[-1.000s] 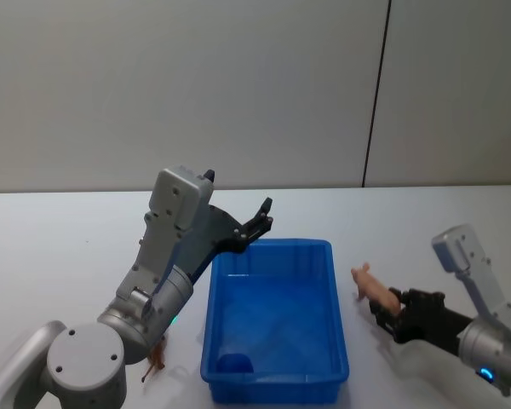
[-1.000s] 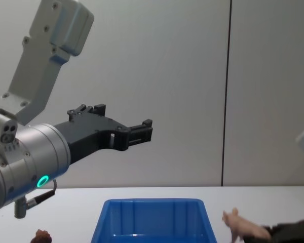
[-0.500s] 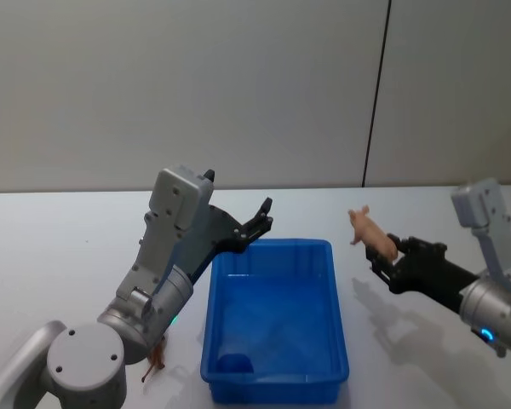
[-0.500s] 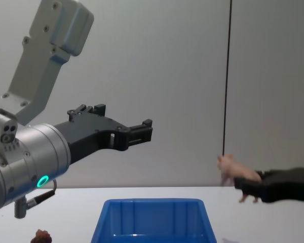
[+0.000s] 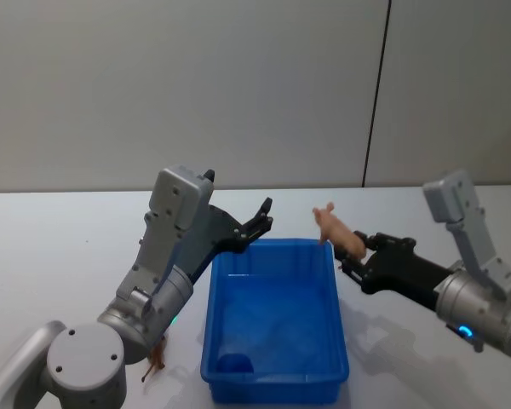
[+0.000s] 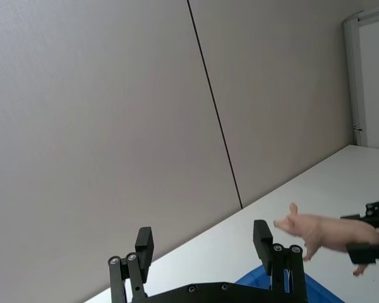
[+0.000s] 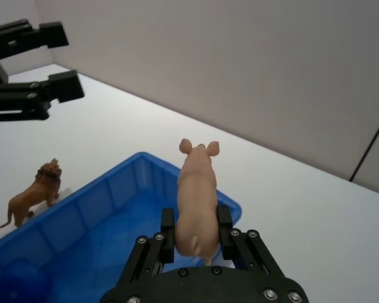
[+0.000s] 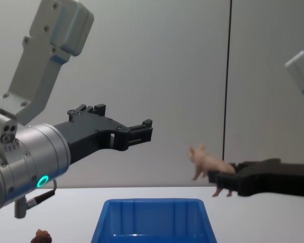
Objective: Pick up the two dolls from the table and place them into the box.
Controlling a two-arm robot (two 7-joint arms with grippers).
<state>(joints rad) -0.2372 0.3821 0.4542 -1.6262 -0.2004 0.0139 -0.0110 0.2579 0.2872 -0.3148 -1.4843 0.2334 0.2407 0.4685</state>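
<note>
The pale pink doll [image 5: 332, 231], a small pig, hangs in the air just over the far right rim of the blue box [image 5: 215, 315]. My right gripper [image 5: 351, 252] is shut on its rear half, and the doll's [image 7: 196, 189] head points out beyond the fingers [image 7: 168, 235]. On the white table [image 5: 68, 239] left of the box stands the brown doll [image 7: 35, 196], a lion, partly hidden behind my left arm in the head view [image 5: 156, 358]. Held high over the box's far left corner, my left gripper [image 5: 261, 219] is open and holds nothing.
A dark blue round object [image 5: 234, 365] lies in the box's near left corner. The box [image 8: 152, 203] sits in the middle of the table, with bare white tabletop [image 7: 316, 208] to the right of it and behind it. A grey wall stands at the back.
My right gripper has lifted the pink doll off the table at the right and carried it up and left to the box's right rim. The left arm has stayed still.
</note>
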